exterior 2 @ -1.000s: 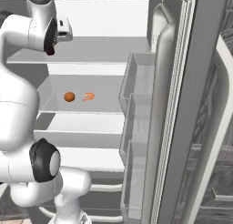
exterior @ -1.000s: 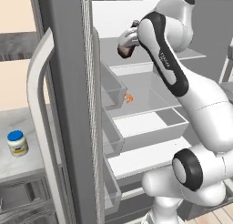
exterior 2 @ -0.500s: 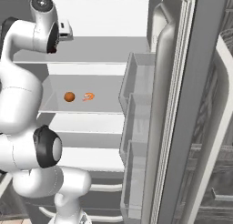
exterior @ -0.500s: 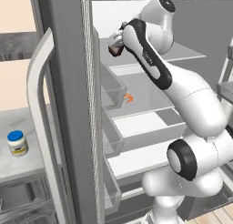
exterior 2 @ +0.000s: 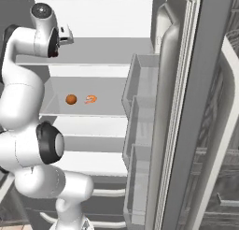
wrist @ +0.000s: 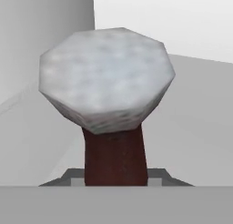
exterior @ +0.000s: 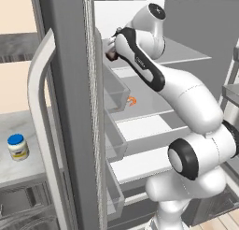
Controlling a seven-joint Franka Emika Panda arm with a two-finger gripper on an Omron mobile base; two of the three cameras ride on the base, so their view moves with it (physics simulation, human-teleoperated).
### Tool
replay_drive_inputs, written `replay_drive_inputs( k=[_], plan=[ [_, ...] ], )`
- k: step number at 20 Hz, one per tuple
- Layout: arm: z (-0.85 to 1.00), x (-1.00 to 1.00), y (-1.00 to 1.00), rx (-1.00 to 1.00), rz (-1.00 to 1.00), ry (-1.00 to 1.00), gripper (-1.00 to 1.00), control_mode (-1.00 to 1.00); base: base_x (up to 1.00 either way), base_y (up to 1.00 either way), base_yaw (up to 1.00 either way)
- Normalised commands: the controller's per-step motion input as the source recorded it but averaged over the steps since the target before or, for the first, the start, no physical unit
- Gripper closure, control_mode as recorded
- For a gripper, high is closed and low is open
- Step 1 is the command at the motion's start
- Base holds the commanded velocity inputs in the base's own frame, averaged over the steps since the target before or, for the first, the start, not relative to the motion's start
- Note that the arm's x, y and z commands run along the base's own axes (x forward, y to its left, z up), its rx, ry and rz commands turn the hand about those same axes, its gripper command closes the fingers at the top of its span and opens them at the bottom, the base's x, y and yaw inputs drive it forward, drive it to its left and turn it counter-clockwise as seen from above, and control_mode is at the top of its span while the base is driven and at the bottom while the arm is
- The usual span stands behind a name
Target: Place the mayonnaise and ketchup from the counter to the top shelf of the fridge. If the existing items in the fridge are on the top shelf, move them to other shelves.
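A blue-lidded mayonnaise jar (exterior: 17, 147) stood on the counter (exterior: 32, 166) left of the open fridge door (exterior: 70, 112). Inside, at top-shelf (exterior 2: 107, 51) height, the gripper (exterior: 110, 47) was clamped on the ketchup bottle (wrist: 113, 157), its white cap (wrist: 107, 84) facing the hand camera. One shelf down lay an orange ball (exterior 2: 71, 99) beside a shrimp (exterior 2: 90, 99).

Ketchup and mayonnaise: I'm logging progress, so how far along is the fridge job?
Done: the top shelf looks free of old items; an orange ball and a shrimp-like bit sit on the middle shelf. In hand: the ketchup bottle, white cap toward the camera, held up at the top shelf. Left: set it down, then fetch the mayonnaise jar from the counter.
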Motion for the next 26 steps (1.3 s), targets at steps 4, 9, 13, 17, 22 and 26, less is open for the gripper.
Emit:
replay_drive_inputs(
  k=[4, 9, 13, 17, 22, 26],
  plan=[
    [-0.12, 0.04, 0.06, -0.13, 0.01, 0.1, 1.0, -1.0, 0.0, 0.0, 0.0],
    [-0.21, 0.0, 0.08, -0.15, 0.0, 0.12, 1.0, -1.0, 0.0, 0.0, 0.0],
    [-0.07, 0.0, 0.07, -0.04, 0.0, 0.03, 1.0, -1.0, 0.0, 0.0, 0.0],
    [-0.12, 0.0, 0.01, 0.01, 0.0, 0.01, 1.0, -1.0, 0.0, 0.0, 0.0],
    [0.0, 0.0, 0.0, 0.0, 0.0, -0.01, -1.0, -1.0, 0.0, 0.0, 0.0],
    [0.0, 0.0, 0.0, 0.0, 0.0, -0.04, -1.0, -1.0, 0.0, 0.0, 0.0]
  ],
)
